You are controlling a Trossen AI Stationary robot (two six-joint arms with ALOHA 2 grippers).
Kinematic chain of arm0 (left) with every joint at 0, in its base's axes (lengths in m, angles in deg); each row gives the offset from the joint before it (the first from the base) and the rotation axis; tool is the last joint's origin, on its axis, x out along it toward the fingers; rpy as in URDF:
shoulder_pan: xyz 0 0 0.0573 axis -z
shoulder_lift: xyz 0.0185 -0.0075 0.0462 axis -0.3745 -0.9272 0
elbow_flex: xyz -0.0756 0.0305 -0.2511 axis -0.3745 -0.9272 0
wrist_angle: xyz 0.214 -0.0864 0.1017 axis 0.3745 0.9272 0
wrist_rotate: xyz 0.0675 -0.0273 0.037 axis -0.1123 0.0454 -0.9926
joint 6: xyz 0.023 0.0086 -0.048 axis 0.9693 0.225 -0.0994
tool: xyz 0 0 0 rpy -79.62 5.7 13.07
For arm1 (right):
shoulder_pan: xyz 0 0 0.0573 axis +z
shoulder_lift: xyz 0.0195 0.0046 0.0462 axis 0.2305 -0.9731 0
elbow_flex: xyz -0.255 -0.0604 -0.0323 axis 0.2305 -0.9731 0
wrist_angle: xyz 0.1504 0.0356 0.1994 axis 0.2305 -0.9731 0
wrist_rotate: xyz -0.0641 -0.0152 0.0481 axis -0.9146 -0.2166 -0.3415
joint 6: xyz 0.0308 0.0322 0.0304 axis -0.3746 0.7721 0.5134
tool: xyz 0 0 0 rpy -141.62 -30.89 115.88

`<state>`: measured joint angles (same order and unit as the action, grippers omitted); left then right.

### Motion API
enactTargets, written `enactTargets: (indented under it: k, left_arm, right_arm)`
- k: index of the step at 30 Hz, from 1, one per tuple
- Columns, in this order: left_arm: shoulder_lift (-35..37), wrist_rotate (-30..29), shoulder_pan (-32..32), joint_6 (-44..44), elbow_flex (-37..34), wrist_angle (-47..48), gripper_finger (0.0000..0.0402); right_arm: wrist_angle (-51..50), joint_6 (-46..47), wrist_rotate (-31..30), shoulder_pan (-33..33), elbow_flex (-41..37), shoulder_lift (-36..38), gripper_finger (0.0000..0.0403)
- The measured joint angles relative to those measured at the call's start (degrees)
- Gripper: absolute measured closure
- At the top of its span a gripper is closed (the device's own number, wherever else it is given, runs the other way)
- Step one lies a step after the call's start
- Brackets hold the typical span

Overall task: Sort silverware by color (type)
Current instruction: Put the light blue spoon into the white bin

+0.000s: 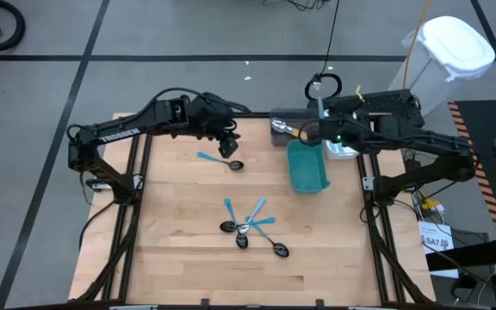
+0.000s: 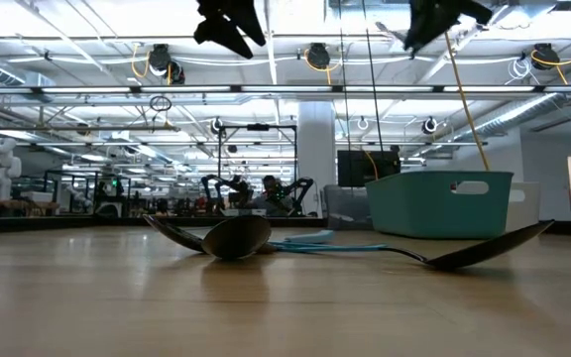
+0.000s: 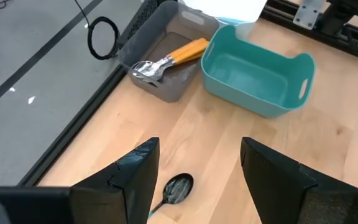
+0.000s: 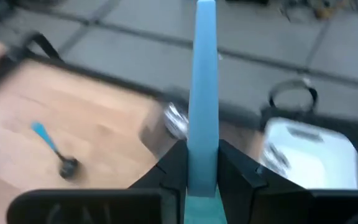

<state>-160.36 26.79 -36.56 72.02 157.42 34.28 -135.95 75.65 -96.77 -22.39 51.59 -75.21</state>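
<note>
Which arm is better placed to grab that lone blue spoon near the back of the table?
The left. Its open gripper hangs right over the lone spoon. The right gripper is shut on another blue-handled utensil by the teal bin.

Light wooden bench [image 1: 179,207] with black frame rails. At its far right corner: teal plastic bin [image 1: 307,167] with cut-out handles, standing empty; grey plastic bin [image 3: 180,38] just beside it, near the far edge; white bin [image 1: 343,151] on the teal bin's other side. White lidded container [image 1: 455,45] on the grey floor beyond. Coiled black cable [image 1: 324,86] nearby.
</note>
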Motion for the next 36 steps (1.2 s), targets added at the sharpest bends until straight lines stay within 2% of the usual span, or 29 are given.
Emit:
enactTargets:
  k: [5, 12, 16, 23, 30, 36]
  left_arm:
    - [0.0, 0.0, -0.02, -0.03, 0.0, -0.38, 0.0179]
    - [-1.41, 0.0, 0.0, 1.23, 0.02, -0.45, 0.0179]
    - [-2.6, 0.0, 0.0, 1.42, -0.07, 0.33, 0.0179]
    - [-3.57, 0.01, 1.13, 1.18, 0.02, 1.78, 0.0179]
    - [-3.58, 0.06, 3.26, 1.1, -0.02, 2.59, 0.0179]
    - [-3.61, 0.04, 4.31, -0.09, -0.02, 2.19, 0.0179]
  right_arm:
    - [-10.61, 4.52, 5.48, -3.36, 0.0, -0.06, 0.0347]
    - [-14.47, 4.35, 8.7, -8.76, -0.03, -0.07, 0.0347]
    - [-13.82, 2.89, 10.43, -12.02, -2.33, -0.05, 0.0347]
    - [-11.13, 1.79, 18.3, -17.78, -9.77, -0.11, 0.0347]
    - [-4.51, -3.26, 26.45, -23.18, -17.39, -0.09, 0.0347]
    - [-0.03, -6.27, 29.99, -27.72, -23.31, -0.05, 0.0341]
